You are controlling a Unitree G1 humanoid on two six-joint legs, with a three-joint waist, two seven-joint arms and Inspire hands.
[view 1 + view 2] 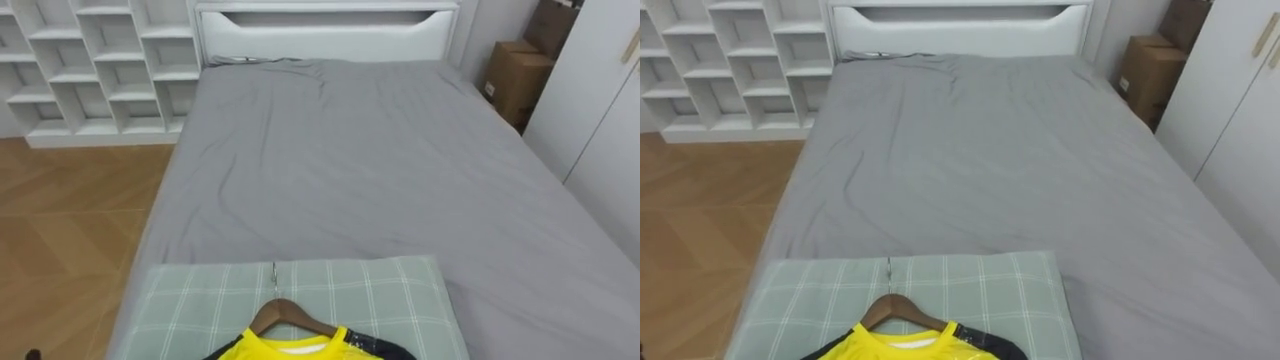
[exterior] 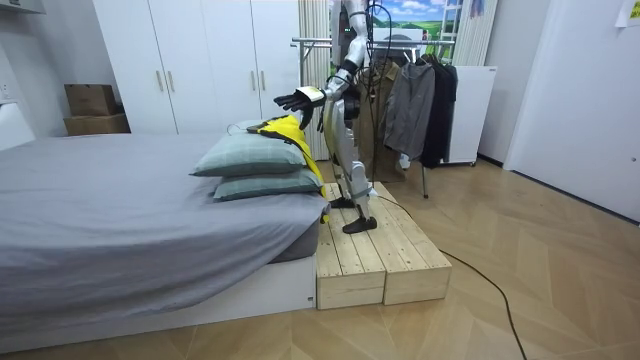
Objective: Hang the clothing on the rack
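Observation:
A yellow shirt with dark sleeves sits on a wooden hanger. It lies on a green checked pillow at the foot of the grey bed, with the hanger's metal hook pointing toward the headboard. In the room view the shirt drapes over the top of two stacked pillows. I stand on a wooden platform at the bed's end, facing the bed. My left hand reaches out level above the shirt, fingers straight, holding nothing.
Behind me a clothes rack carries dark garments. White wardrobe doors and cardboard boxes line the bed's right side. White cube shelves and wood floor lie on its left.

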